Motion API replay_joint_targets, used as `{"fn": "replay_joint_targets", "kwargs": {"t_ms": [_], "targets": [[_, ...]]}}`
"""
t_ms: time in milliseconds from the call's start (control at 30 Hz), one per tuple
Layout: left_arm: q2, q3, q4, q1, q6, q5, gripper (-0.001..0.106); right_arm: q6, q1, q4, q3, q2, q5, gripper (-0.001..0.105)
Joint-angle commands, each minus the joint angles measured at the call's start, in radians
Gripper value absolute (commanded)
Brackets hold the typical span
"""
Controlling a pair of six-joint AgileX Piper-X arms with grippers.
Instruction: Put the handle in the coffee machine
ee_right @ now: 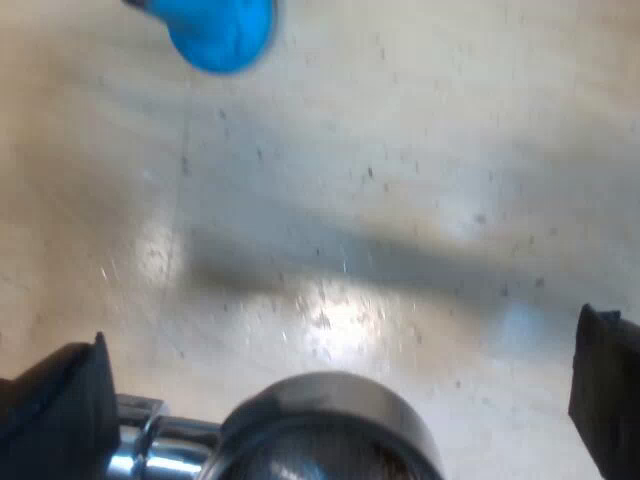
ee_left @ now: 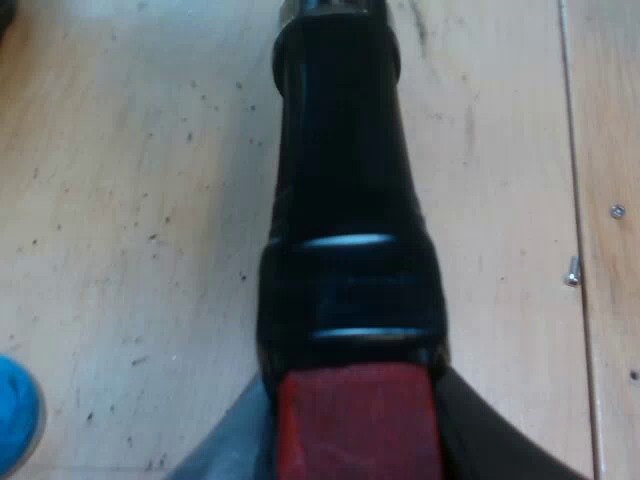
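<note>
Left wrist view: the left gripper (ee_left: 355, 455) clamps the red end (ee_left: 355, 420) of the dark handle (ee_left: 345, 200), which runs toward twelve o'clock over the wooden table (ee_left: 130, 200), with a blue tamper (ee_left: 15, 415) at its eight o'clock. Right wrist view: the right gripper (ee_right: 338, 350) is spread wide, with its fingers (ee_right: 50, 420) at nine and three o'clock of the metal holder (ee_right: 330, 435) and the tamper at eleven. Done well, the step likely needs a firm, level left grip, with the holder raised squarely to the machine before twisting.
</note>
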Motion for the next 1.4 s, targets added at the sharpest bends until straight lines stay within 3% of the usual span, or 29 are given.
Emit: {"fn": "replay_joint_targets", "kwargs": {"t_ms": [33, 100, 200, 400, 700, 833, 967, 1000, 1067, 1400], "targets": [[-0.002, -0.009, -0.016, 0.034, -0.018, 0.053, 0.0, -0.017, 0.003, -0.014, -0.027, -0.014, 0.015, 0.094], [-0.002, -0.009, -0.017, 0.064, -0.018, 0.051, 0.0, -0.017, 0.016, -0.022, -0.03, -0.014, 0.044, 0.094], [-0.002, -0.009, -0.019, 0.117, -0.002, 0.03, 0.0, -0.017, 0.081, -0.026, -0.023, -0.017, 0.193, 0.094], [0.003, -0.009, -0.019, 0.207, -0.011, 0.005, 0.0, 0.002, 0.172, -0.134, 0.034, -0.017, 0.314, 0.066], [0.104, -0.013, -0.047, 0.427, -0.006, 0.05, 0.0, -0.008, 0.28, -0.376, 0.118, -0.017, 0.534, 0.066], [0.166, -0.062, -0.028, 0.523, 0.017, 0.104, 0.0, -0.03, 0.315, -0.574, 0.182, -0.017, 0.61, 0.066], [0.208, -0.108, -0.021, 0.535, 0.032, 0.116, 0.0, -0.121, 0.315, -0.727, 0.229, -0.012, 0.675, 0.066], [0.231, -0.133, -0.012, 0.535, 0.052, 0.116, 0.0, -0.189, 0.315, -0.818, 0.249, -0.006, 0.693, 0.066], [0.293, -0.198, 0.006, 0.535, 0.066, 0.139, 0.0, -0.255, 0.313, -0.921, 0.265, 0.007, 0.687, 0.066], [0.426, -0.278, 0.004, 0.535, 0.165, 0.139, 0.0, -0.247, 0.313, -1.009, 0.266, 0.045, 0.723, 0.066]]}}
